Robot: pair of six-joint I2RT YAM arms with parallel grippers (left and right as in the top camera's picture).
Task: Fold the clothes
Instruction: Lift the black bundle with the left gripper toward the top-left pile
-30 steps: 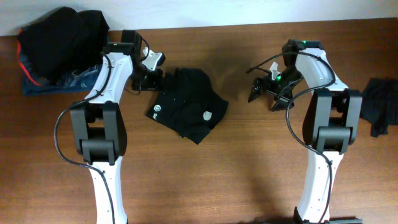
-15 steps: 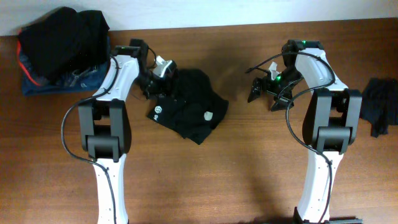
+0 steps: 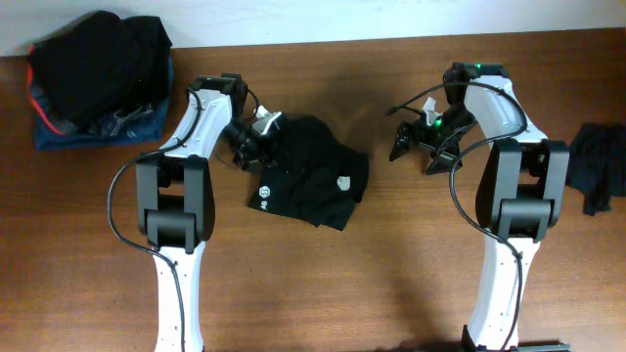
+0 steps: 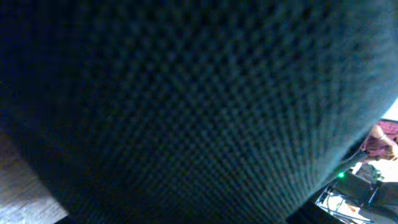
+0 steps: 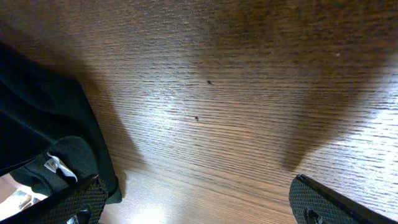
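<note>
The clothes, a crumpled black T-shirt [image 3: 315, 164] with a small white round logo [image 3: 264, 194], lie on the wooden table [image 3: 323, 284] left of centre. My left gripper [image 3: 256, 139] is pressed into the shirt's upper left edge. Black fabric [image 4: 186, 106] fills the left wrist view and hides the jaws, so I cannot see whether they grip it. My right gripper [image 3: 411, 145] hangs open over bare wood right of the shirt, nothing between its fingers. The right wrist view shows that gripper [image 5: 199, 208] wide open, with the shirt's edge [image 5: 37, 124] at the left.
A pile of dark clothes [image 3: 98, 59] lies on a blue garment [image 3: 59, 137] at the back left corner. Another dark garment [image 3: 599, 166] lies at the right edge of the table.
My left gripper has swung right from the shirt's left side into its upper edge, and its jaws have narrowed. The shirt has shifted right and bunched. The right arm has not moved.
</note>
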